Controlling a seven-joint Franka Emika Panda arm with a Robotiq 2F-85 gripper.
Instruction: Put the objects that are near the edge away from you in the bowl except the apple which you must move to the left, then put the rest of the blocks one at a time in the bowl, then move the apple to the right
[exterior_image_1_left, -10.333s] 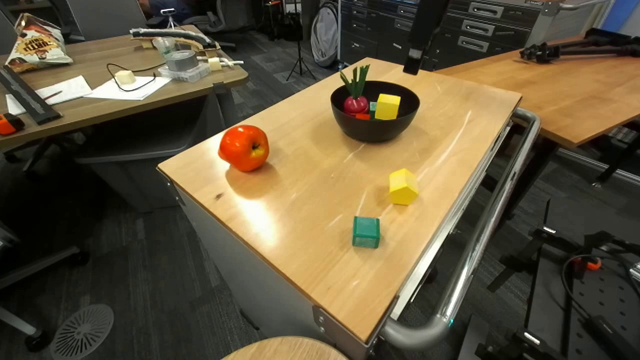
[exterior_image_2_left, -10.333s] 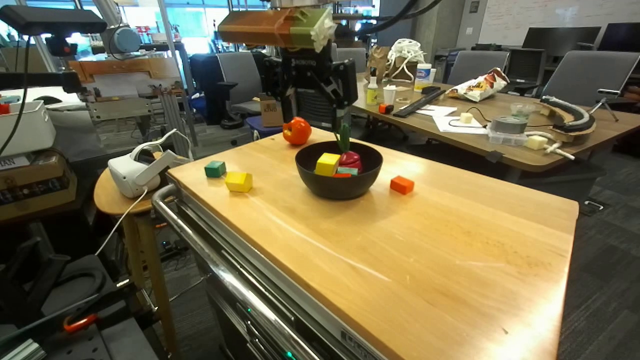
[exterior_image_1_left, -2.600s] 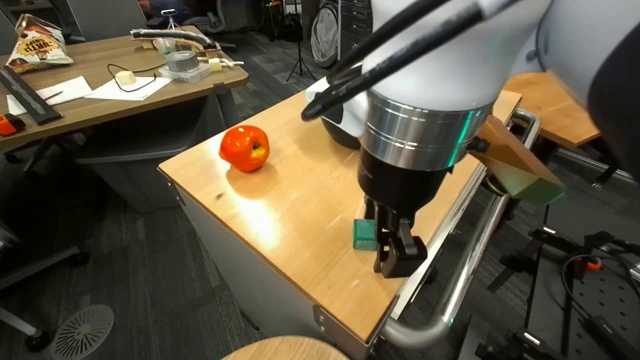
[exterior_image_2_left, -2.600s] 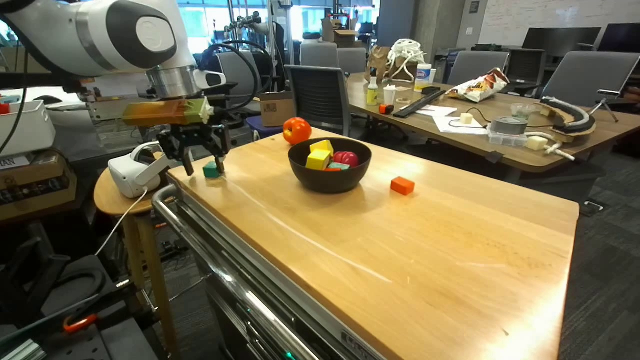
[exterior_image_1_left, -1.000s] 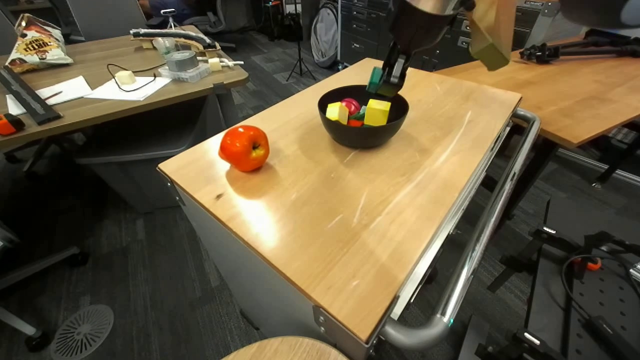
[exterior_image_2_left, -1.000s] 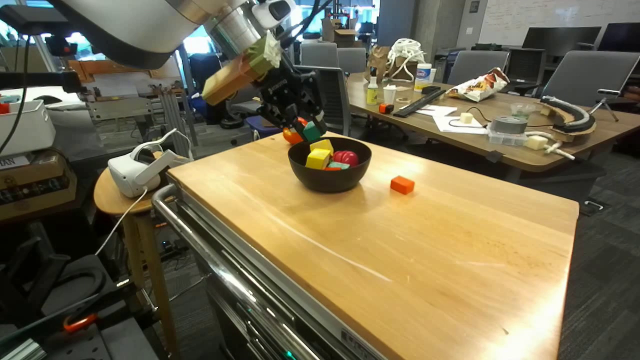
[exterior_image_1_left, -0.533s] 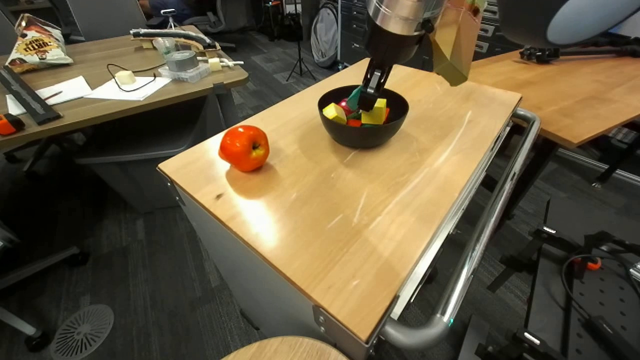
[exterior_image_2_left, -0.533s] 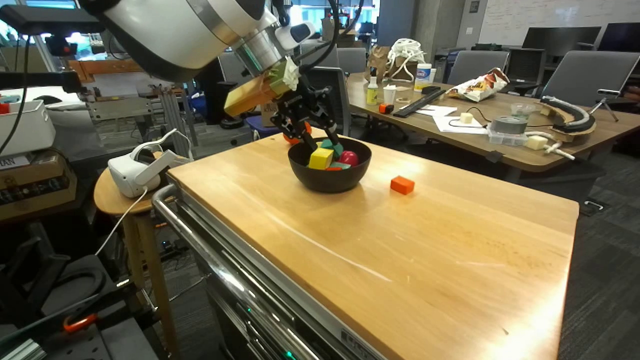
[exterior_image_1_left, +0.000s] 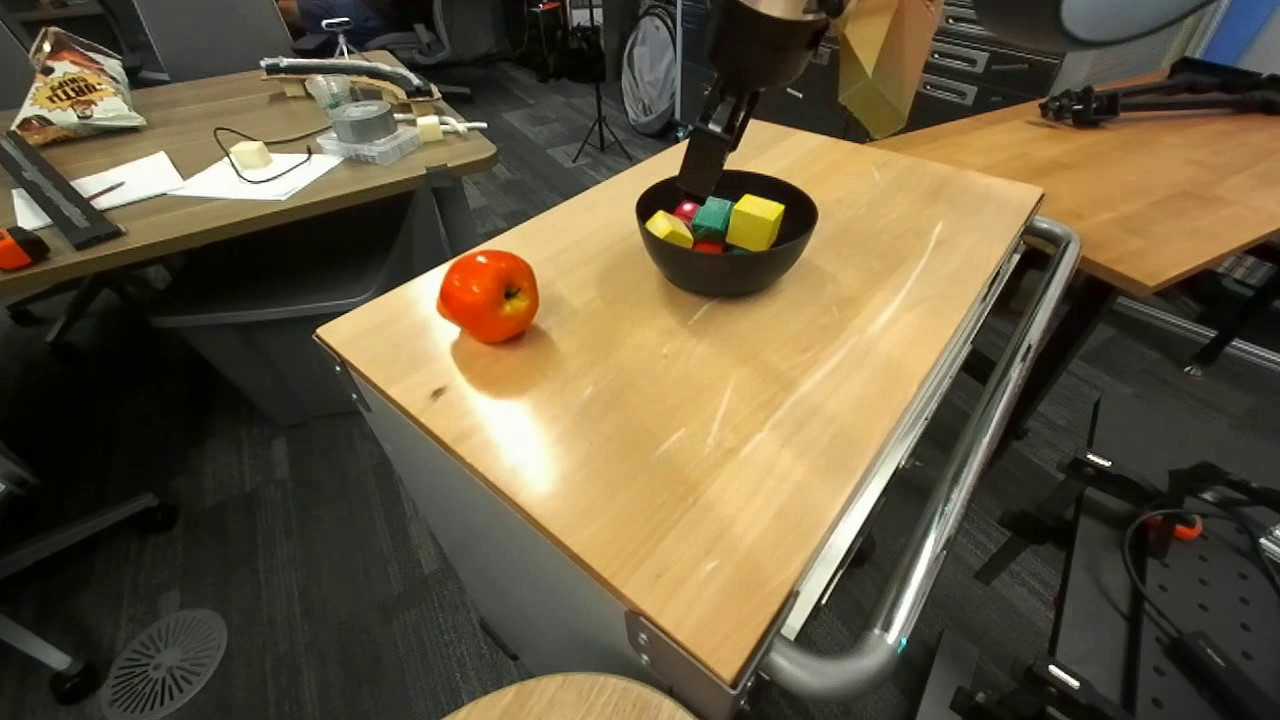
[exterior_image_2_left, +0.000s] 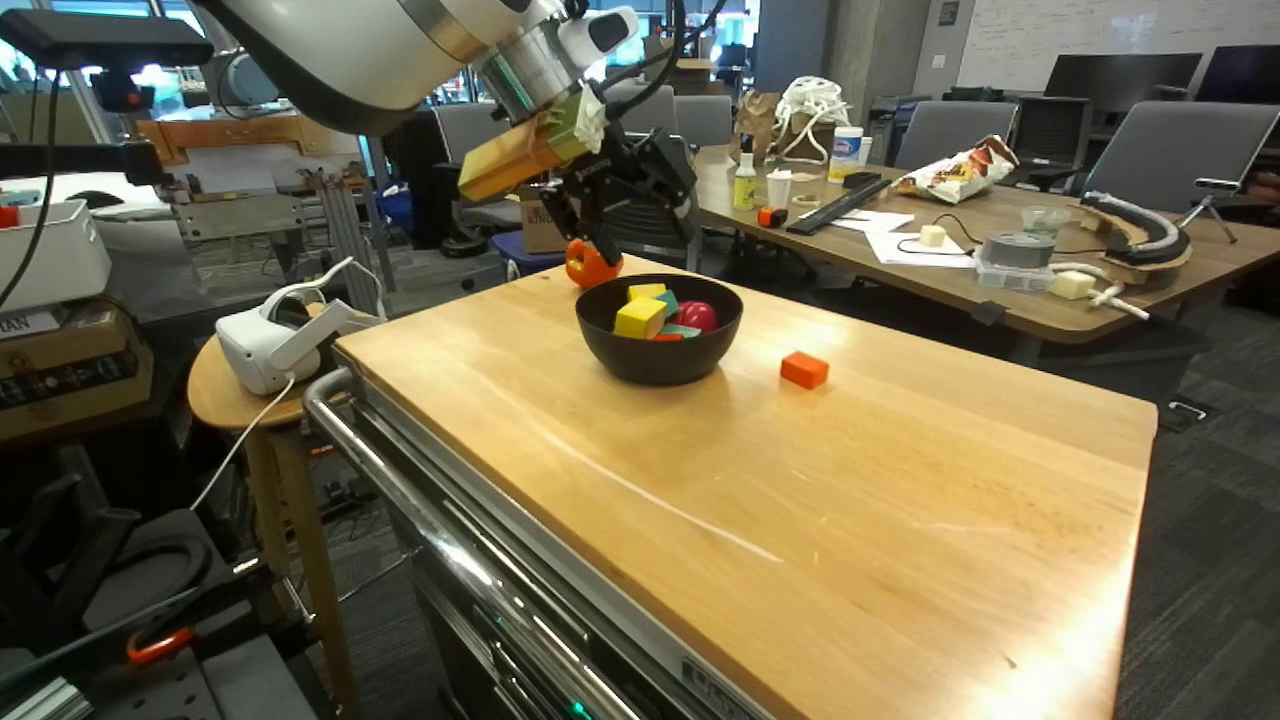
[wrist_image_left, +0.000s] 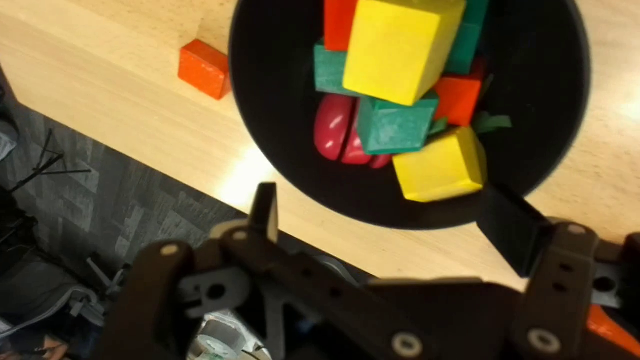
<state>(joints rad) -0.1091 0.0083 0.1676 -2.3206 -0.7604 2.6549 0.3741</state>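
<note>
The gripper (wrist_image_left: 381, 208), spread wide and holding nothing, was above the bowl (wrist_image_left: 280, 110), where the toy fruit (wrist_image_left: 332, 127) and many blocks (wrist_image_left: 395, 129) already lay beneath it, so only the orange block (wrist_image_left: 202, 69), outside and farther from it, and the apple (exterior_image_1_left: 487, 296), well apart, seemed left to move.

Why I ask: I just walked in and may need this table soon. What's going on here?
A white robot arm holds its black gripper open, with nothing in it, near a round black bowl. In the bowl are yellow blocks, green blocks, red-orange blocks and a dark red toy fruit with green leaves. Outside it, on the wooden tabletop, are one boxy red-orange block and, near the edge, a round, glossy red-orange apple. That block is probably next.
</note>
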